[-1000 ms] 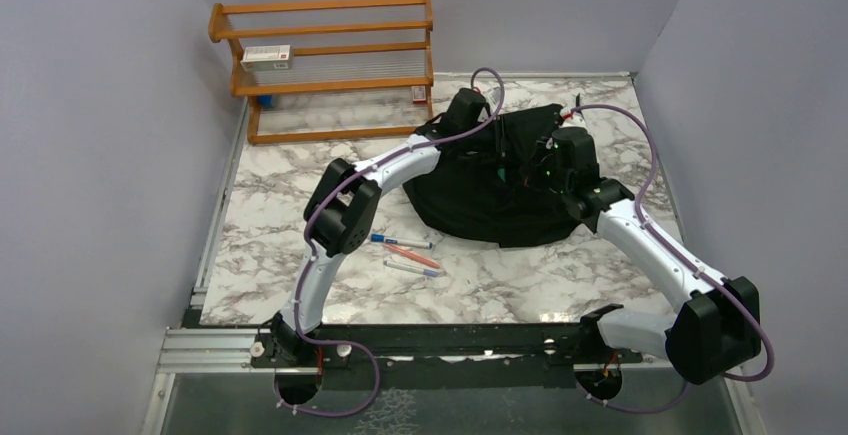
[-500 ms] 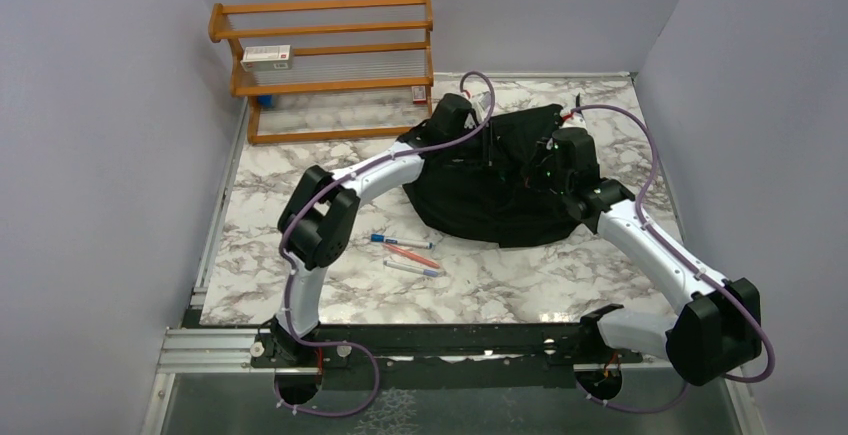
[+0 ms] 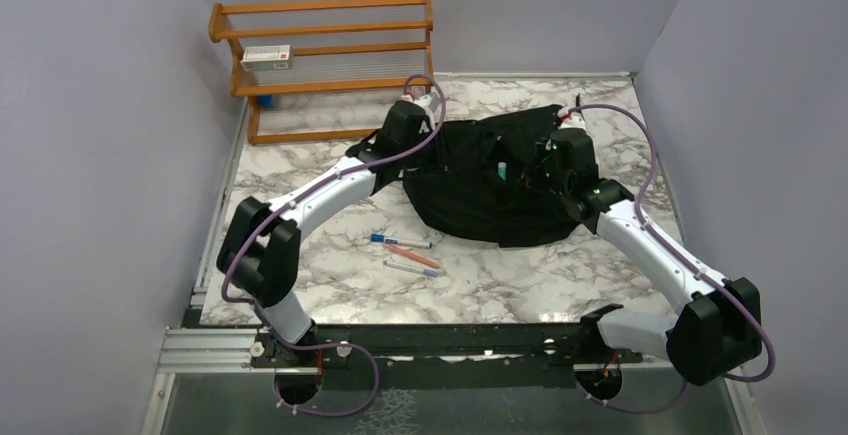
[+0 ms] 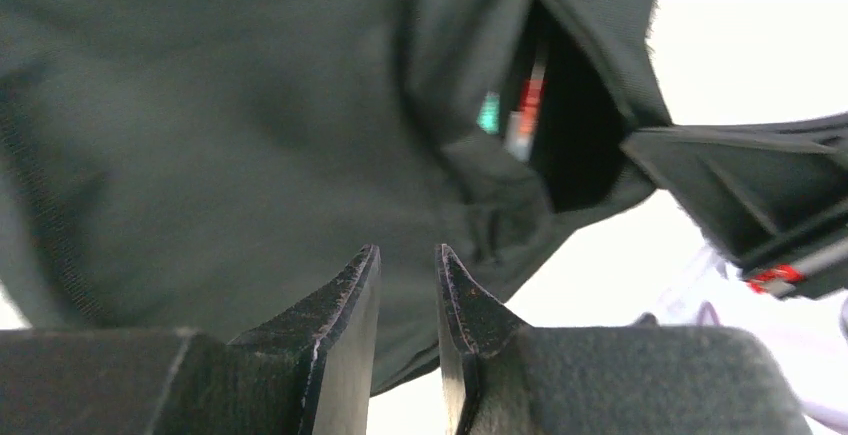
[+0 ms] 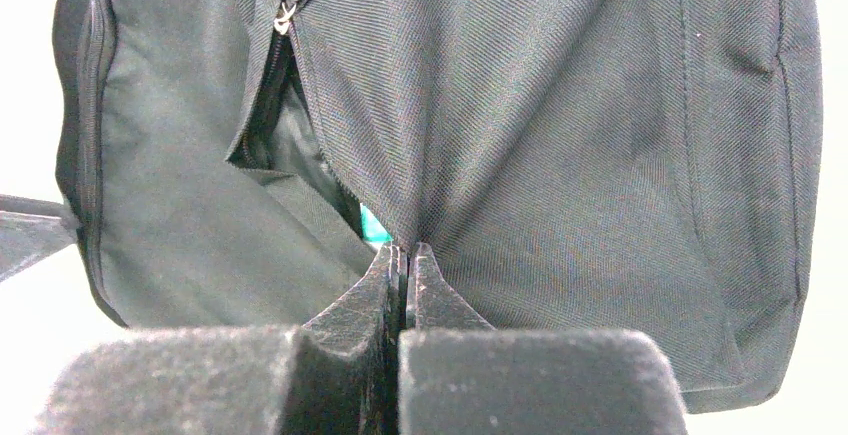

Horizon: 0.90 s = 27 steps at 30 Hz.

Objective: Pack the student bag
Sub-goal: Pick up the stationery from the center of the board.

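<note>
Right pincer (image 5: 404, 251) nips the bag's cloth; left pincer (image 4: 405, 252) stands barely parted

Seen from its wrist camera, the right pincer's fingers are pressed together on a fold of the student bag (image 5: 600, 155), just beside the edge of the zipped opening. The zipper pull (image 5: 285, 19) hangs near the top of that opening, and a teal item (image 5: 372, 225) shows inside it. The left pincer has only a narrow slit between its fingers, with nothing caught in it. Black cloth fills most of its wrist view beyond the tips, and whether the tips touch that cloth I cannot tell.

From above, the bag lies slumped on the far right part of the marble desk (image 3: 300, 185), with one arm at each side of it. Three pens (image 3: 405, 255) lie together on the desk near the bag's front left edge, apart from it. A wooden rack (image 3: 330, 65) stands at the far left corner with a small box (image 3: 266, 54) on one shelf.
</note>
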### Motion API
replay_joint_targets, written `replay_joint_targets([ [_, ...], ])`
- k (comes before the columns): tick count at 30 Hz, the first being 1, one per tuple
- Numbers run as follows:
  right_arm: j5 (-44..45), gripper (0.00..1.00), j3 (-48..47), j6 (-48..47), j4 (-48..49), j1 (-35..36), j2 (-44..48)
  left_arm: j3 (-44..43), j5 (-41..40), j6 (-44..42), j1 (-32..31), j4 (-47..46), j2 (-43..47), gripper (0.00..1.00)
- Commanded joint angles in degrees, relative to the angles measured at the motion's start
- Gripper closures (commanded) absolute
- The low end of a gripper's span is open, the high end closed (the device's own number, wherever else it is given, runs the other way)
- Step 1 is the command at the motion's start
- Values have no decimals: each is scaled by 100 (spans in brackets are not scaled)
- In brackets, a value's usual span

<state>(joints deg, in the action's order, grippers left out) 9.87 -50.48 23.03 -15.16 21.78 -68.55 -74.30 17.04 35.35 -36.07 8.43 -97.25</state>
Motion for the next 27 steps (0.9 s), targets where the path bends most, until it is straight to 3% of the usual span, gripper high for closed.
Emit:
replay_joint_targets([
  [1, 332, 99, -6, -140, -145, 19, 27, 630, -1351, 205, 83, 610, 707, 72],
  [6, 297, 99, 11, -114, -133, 19, 5, 1295, -1938, 870, 83, 1040, 1146, 72],
  [11, 222, 99, 74, -90, -85, 19, 0, 1944, -2187, 1492, 83, 1265, 1440, 64],
  [18, 147, 99, 183, 2, -94, 19, 68, 2062, -2274, 1441, 83, 1543, 1526, 57],
  [27, 175, 99, 288, 30, -123, 19, 199, 2433, -2319, 1494, 83, 1771, 1716, 56],
])
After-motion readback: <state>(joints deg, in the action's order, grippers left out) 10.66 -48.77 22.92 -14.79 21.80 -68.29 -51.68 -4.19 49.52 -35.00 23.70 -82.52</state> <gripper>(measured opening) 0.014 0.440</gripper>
